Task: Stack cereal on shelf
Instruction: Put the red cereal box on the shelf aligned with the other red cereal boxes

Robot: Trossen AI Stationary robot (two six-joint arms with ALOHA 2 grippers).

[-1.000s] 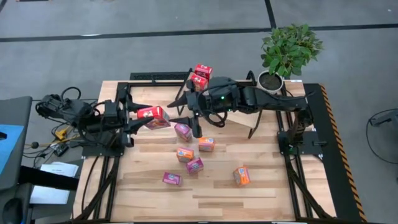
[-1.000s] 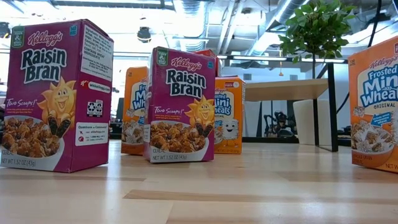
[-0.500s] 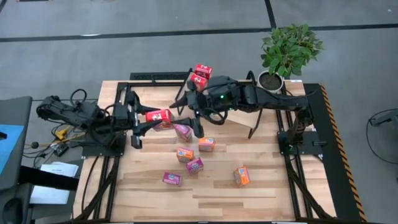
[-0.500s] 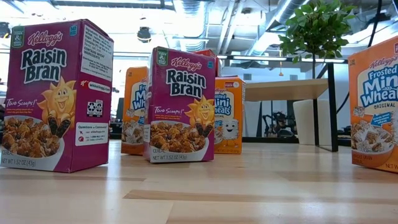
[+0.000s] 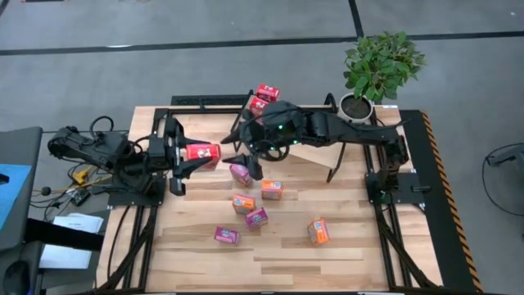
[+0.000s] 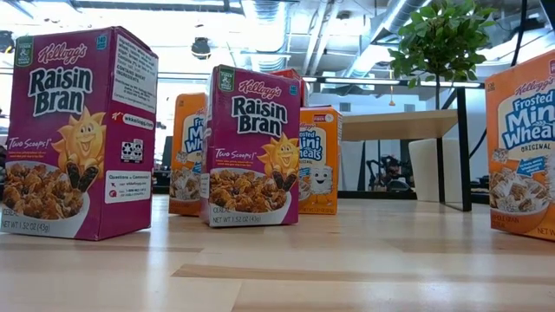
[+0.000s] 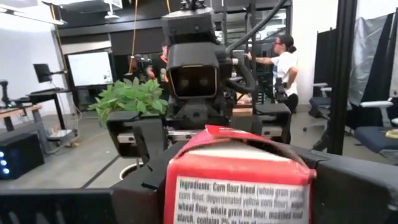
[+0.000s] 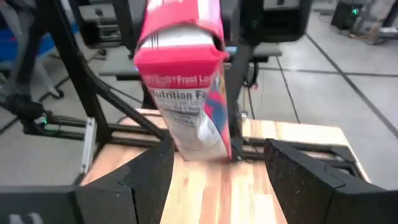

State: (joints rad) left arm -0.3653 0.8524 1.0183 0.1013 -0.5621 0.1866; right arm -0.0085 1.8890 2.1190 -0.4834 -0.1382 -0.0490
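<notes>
Small cereal boxes (image 5: pixel 256 218) dot the wooden table (image 5: pixel 352 246), a potted plant (image 5: pixel 378 65) at its far corner; a person stands in the workshop beyond. The shelf (image 5: pixel 315 154) lies mostly hidden under the right arm. The left gripper (image 5: pixel 187 156) clamps a red box (image 5: pixel 201 152) off the table, facing the right gripper (image 5: pixel 242 148), fingers spread wide, empty.

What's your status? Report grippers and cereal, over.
Left gripper shut on red cereal box, held above the table. Right gripper open, facing it. Two red boxes on shelf. Only the held box between the grippers.
</notes>
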